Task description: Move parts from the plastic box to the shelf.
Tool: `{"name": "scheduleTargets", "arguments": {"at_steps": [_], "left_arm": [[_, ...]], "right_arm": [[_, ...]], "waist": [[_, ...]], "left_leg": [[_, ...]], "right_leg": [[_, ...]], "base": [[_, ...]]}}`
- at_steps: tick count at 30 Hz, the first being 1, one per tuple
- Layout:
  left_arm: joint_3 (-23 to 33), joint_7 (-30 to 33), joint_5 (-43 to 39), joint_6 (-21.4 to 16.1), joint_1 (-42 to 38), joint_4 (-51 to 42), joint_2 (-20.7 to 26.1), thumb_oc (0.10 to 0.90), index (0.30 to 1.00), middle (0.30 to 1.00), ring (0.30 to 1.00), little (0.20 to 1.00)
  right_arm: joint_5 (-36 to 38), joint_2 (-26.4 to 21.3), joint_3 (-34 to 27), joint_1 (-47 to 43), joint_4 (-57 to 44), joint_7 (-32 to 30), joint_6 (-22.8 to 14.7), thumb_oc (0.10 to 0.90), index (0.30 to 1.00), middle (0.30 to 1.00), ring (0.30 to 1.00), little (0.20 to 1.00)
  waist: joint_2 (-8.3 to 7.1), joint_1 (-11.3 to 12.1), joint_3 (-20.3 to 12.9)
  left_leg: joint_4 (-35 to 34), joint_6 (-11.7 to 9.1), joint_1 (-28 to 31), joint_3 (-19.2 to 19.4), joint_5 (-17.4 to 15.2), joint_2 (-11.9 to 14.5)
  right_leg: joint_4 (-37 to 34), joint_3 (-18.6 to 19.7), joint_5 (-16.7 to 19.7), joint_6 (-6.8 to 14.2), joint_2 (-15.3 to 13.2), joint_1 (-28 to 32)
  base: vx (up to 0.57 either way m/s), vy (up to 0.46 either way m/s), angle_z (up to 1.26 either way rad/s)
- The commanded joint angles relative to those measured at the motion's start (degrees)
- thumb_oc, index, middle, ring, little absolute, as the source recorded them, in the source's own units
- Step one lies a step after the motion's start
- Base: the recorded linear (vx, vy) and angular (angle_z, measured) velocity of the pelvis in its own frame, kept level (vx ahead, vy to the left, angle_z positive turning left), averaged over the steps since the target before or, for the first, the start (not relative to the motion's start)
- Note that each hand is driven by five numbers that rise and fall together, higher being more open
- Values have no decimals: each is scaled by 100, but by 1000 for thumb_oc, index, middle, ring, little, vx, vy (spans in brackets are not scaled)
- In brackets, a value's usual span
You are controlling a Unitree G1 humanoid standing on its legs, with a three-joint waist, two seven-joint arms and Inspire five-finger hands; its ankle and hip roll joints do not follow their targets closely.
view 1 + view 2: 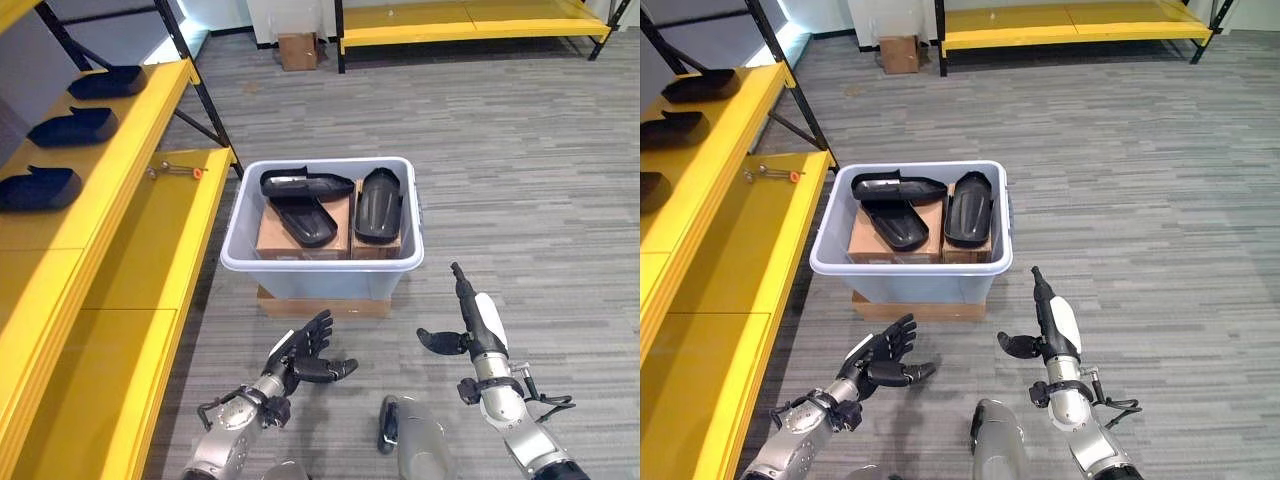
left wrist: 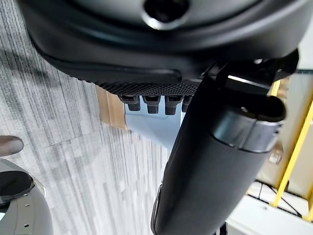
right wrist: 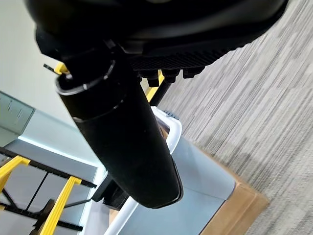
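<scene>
— So where do we stand with the parts?

— We count three black parts already lying on the upper level of the yellow shelf at the left edge of the frame: one furthest up, one below it, one lowest. Three more wait in the plastic box at the centre: a long one across the back, a second under it, a third on the right side, all resting on cardboard boxes inside.

— And our hands?

— Both are empty, low in the frame, short of the box. Our left hand at lower centre has its fingers loosely spread and only slightly bent, thumb sticking out. Our right hand at lower right points its fingers straight toward the box, thumb out to the side.

— So roughly halfway?

— That is our guess: three shelved, three to go. Nothing is gripped yet, so the next part must first be reached and lifted out.
</scene>
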Motion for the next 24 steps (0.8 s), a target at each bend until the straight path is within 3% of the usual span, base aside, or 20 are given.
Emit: {"name": "scheduleTargets", "arguments": {"at_steps": [1,3,4,5,8,11,12,13,14,15,16,17,19,21,24], "left_arm": [[98,211,-157,-537,7,-289,59,900,1000,1000,1000,1000],[162,404,-40,-680,24,-203,66,900,1000,1000,1000,1000],[183,494,-46,-785,29,-183,62,900,1000,1000,1000,1000],[281,670,4,-1077,49,-151,40,900,1000,1000,1000,1000],[672,1253,140,-1982,125,-482,121,900,1000,1000,1000,1000],[1158,1901,410,-2600,223,-1153,347,900,1000,1000,1000,1000],[1300,2058,526,-2551,251,-1396,415,900,1000,1000,1000,1000],[1518,2615,1416,-2660,303,-1737,622,900,1000,1000,1000,1000],[1529,2649,1454,-2662,309,-1769,648,900,1000,1000,1000,1000],[1703,2889,1601,-2793,359,-1994,827,900,1000,1000,1000,1000],[1759,2931,1626,-2830,384,-2047,844,900,1000,1000,1000,1000],[1983,3109,1643,-2940,460,-2188,901,900,1000,1000,1000,1000],[2177,3137,1677,-3072,511,-2270,945,900,1000,1000,1000,1000],[2449,2929,1747,-3103,538,-2548,1074,900,1000,1000,1000,1000],[2458,2831,1681,-3144,537,-2667,1100,900,1000,1000,1000,1000]], "right_arm": [[-2,-15,25,-240,-549,-100,-594,900,1000,1000,1000,1000],[1,-49,-43,-203,-555,-157,-602,900,1000,1000,1000,1000],[-13,-58,-60,-194,-556,-218,-601,900,1000,1000,1000,1000],[-103,-81,-103,-162,-545,-569,-635,900,1000,1000,1000,1000],[-372,-86,-317,-175,-596,-1569,-918,900,1000,1000,1000,1000],[-699,-33,-509,-155,-926,-2101,-991,900,1000,1000,1000,1000],[-817,-26,-564,-99,-1047,-2274,-917,900,1000,1000,1000,1000],[-1045,-34,-654,18,-1220,-2680,-876,900,1000,1000,1000,1000],[-1055,-35,-663,34,-1234,-2698,-874,900,1000,1000,1000,1000],[-1045,-64,-748,169,-1317,-2865,-898,900,1000,1000,1000,1000],[-1044,-65,-768,202,-1334,-2873,-895,900,1000,1000,1000,1000],[-1021,-79,-832,298,-1349,-2877,-945,900,1000,1000,1000,1000],[-1021,-73,-879,387,-1375,-2811,-1011,900,1000,1000,1000,1000],[-1034,-79,-914,484,-1445,-2676,-909,900,1000,1000,1000,1000],[-979,-50,-947,565,-1446,-2688,-750,900,1000,1000,1000,1000]], "waist": [[-193,-54,-716],[-197,-55,-786],[-206,-45,-794],[-248,15,-778],[-223,200,-560],[-161,292,-425],[-153,307,-417],[-68,348,-414],[-67,351,-412],[0,377,-403],[8,377,-400],[89,389,-417],[69,366,-411],[212,387,-471],[176,380,-485]], "left_leg": [[892,553,217,390,250,-480],[1497,299,99,454,795,-379],[1694,255,6,462,874,-361],[2355,175,-415,498,1007,-291],[2260,327,-1258,429,1085,-174],[856,428,-1457,536,1312,97],[431,441,-1462,513,1405,145],[-568,351,-1503,442,1973,359],[-652,331,-1493,427,2037,374],[-1059,151,-1589,236,2513,626],[-1151,120,-1610,195,2596,675],[-1431,57,-1700,99,2755,882],[-1450,68,-1669,-2,2682,875],[-1305,44,-1562,-95,2485,883],[-1089,82,-1507,-129,2256,699]], "right_leg": [[-1115,-97,147,529,142,435],[-1354,-189,26,306,390,629],[-1437,-203,5,251,452,700],[-1679,-220,-28,122,590,920],[-1769,-30,-95,106,732,1253],[-1738,154,-254,212,760,1602],[-1721,175,-289,257,710,1687],[-1729,164,-232,314,680,1772],[-1725,169,-239,319,672,1788],[-1611,225,-331,355,644,1847],[-1558,246,-368,366,623,1850],[-1348,326,-494,411,588,1833],[-922,407,-732,467,454,1777],[-304,407,-1074,517,381,1659],[-141,370,-1191,529,254,1682]], "base": [[192,-170,15],[160,-195,19],[184,-249,19],[199,-205,13],[209,-58,-2],[228,179,-9],[354,342,-12],[252,253,-9],[374,328,-8],[267,201,-28],[472,390,-40],[470,404,-44],[407,341,-33],[470,343,-29],[304,212,-34]]}}
